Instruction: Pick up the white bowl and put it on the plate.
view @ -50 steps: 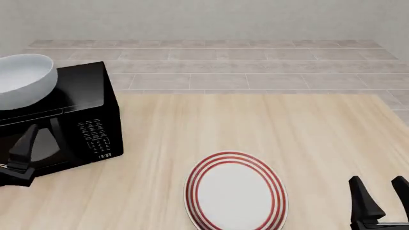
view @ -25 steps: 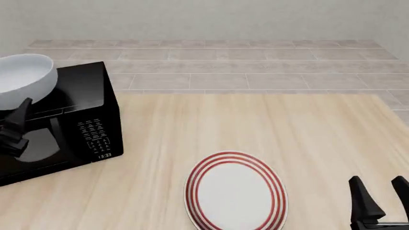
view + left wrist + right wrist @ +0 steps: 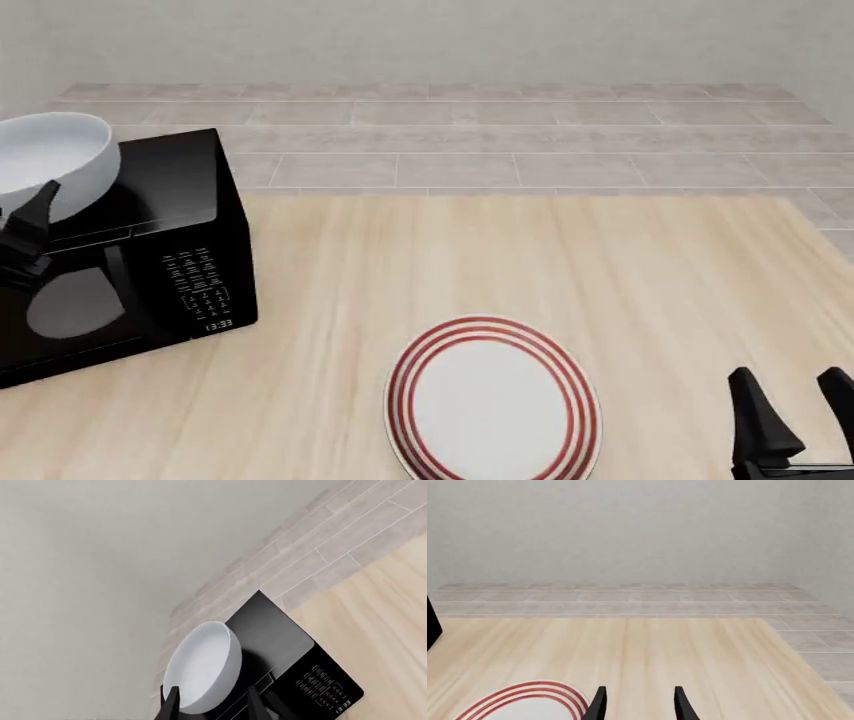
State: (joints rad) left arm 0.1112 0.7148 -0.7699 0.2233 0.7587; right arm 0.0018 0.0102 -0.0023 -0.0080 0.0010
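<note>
The white bowl (image 3: 47, 160) sits on top of a black microwave (image 3: 160, 250) at the table's far left; the left wrist view shows the white bowl (image 3: 203, 672) too. My left gripper (image 3: 212, 711) is open, its fingers held just short of the bowl's near rim and touching nothing. In the front view one of its fingers (image 3: 39, 208) rises in front of the bowl's lower side. The plate (image 3: 491, 402), flat with red rings, lies at the front middle of the table. My right gripper (image 3: 795, 408) stands open and empty to the right of the plate (image 3: 527, 702).
The microwave (image 3: 283, 645) takes up the table's left end, door and keypad facing front. Light wooden tabletop stretches between it and the right edge (image 3: 814, 230). A tiled floor and a pale wall lie beyond.
My left gripper has risen from in front of the microwave door up to the level of the bowl. The right arm, the bowl and the plate have not moved.
</note>
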